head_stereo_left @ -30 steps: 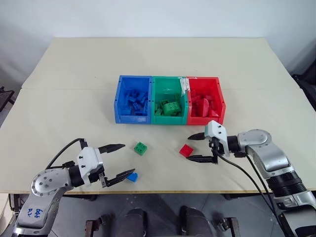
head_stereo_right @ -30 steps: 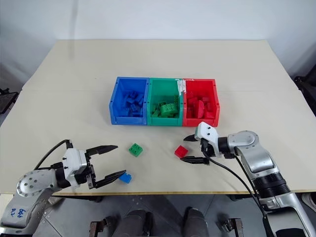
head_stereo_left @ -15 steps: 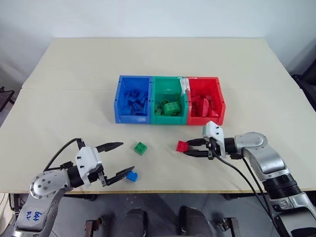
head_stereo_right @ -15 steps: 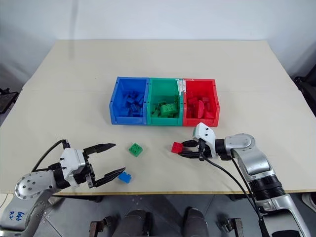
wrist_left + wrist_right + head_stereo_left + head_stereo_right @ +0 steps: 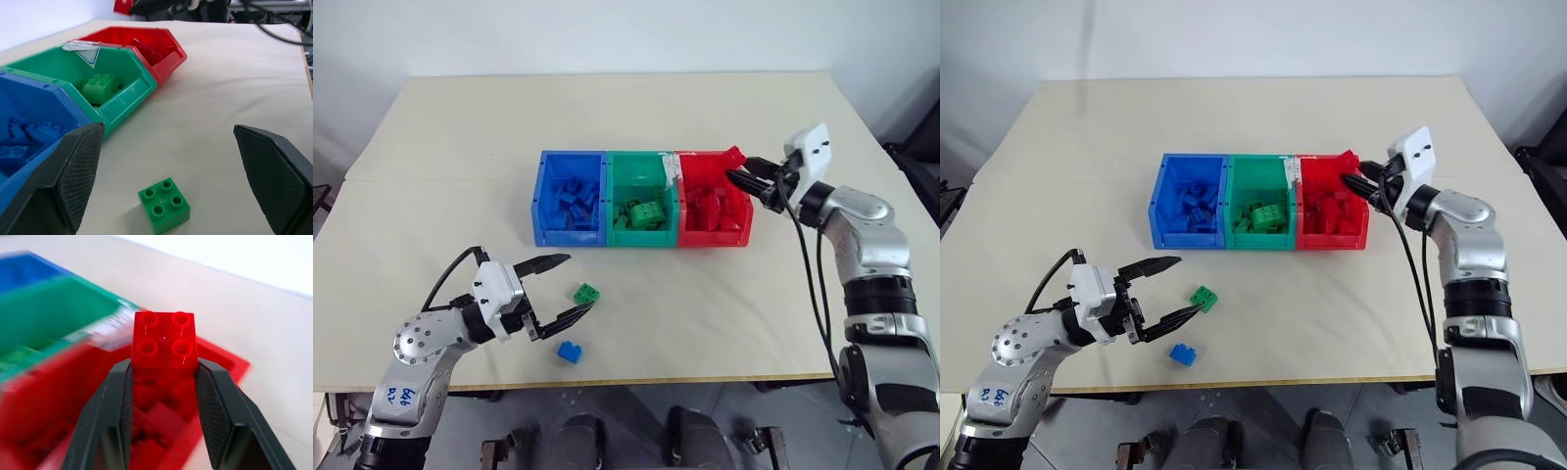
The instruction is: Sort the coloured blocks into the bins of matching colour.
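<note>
The three joined open-top plastic bins (image 5: 641,201) sit mid-table, where the right gripper (image 5: 741,175) clamps a small red studded brick (image 5: 165,340) over the red bin's far right corner, so an early release could spill it outside, while the left gripper (image 5: 1167,291) gapes around the green brick (image 5: 164,203).

A beige table (image 5: 607,108) against a plain white wall (image 5: 607,34) — even light.

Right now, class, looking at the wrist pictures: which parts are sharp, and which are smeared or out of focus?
Right wrist view: the red block between the fingers is crisp, while the red bin, green bin and blue bin behind it are smeared. Left wrist view: the green block on the table is sharp, with a soft shadow beside it; the far background is softer.
</note>
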You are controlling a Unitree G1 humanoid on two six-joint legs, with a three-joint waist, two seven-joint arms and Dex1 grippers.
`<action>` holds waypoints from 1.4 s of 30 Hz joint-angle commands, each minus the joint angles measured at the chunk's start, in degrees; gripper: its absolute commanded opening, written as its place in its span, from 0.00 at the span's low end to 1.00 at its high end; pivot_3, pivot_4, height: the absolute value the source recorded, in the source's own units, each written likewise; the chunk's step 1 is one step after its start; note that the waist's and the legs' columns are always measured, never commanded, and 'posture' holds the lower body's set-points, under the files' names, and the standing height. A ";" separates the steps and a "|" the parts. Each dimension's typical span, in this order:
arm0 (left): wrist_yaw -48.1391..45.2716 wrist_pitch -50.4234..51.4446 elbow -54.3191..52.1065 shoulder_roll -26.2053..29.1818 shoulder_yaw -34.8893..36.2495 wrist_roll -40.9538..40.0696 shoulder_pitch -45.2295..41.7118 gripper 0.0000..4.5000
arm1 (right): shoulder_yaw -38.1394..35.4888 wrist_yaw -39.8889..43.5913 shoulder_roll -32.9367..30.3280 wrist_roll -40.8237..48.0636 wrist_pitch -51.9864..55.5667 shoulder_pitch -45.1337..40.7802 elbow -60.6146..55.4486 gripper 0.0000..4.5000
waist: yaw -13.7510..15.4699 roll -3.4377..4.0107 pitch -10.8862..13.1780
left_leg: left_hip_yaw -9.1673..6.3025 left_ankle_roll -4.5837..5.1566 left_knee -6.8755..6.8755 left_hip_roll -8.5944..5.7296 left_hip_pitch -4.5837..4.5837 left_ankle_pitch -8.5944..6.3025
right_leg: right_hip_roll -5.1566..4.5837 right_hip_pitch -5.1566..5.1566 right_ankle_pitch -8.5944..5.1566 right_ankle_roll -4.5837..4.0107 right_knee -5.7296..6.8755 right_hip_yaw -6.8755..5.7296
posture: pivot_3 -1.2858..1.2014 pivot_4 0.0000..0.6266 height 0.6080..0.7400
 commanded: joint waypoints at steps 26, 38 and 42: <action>-7.41 -2.64 6.62 8.41 16.05 -1.99 12.66 1.00 | -1.18 40.51 -12.07 12.20 -10.59 28.61 -21.34 1.00 | 0.39 -0.01 0.00 | 0.04 0.00 0.01 0.08 0.14 -0.03 | 0.00 0.08 0.00 -0.01 0.00 0.05 | 0.52 0.24 1.00; 17.71 25.50 -9.57 1.34 -5.63 5.86 1.08 1.00 | -0.52 35.86 -10.79 15.58 -5.45 34.15 -35.86 1.00 | 0.97 -0.01 0.00 | -0.41 -0.02 0.05 0.04 0.12 -0.02 | -0.01 0.10 0.00 0.00 0.03 0.04 | 0.52 0.24 1.00; 20.79 30.56 -8.69 -0.10 -9.99 8.12 -0.82 1.00 | -0.74 34.35 -10.61 16.11 -4.59 35.21 -38.31 1.00 | 1.13 -0.01 0.00 | -0.41 -0.02 0.05 0.02 0.15 -0.02 | 0.00 0.10 0.00 0.00 0.04 0.10 | 0.52 0.24 1.00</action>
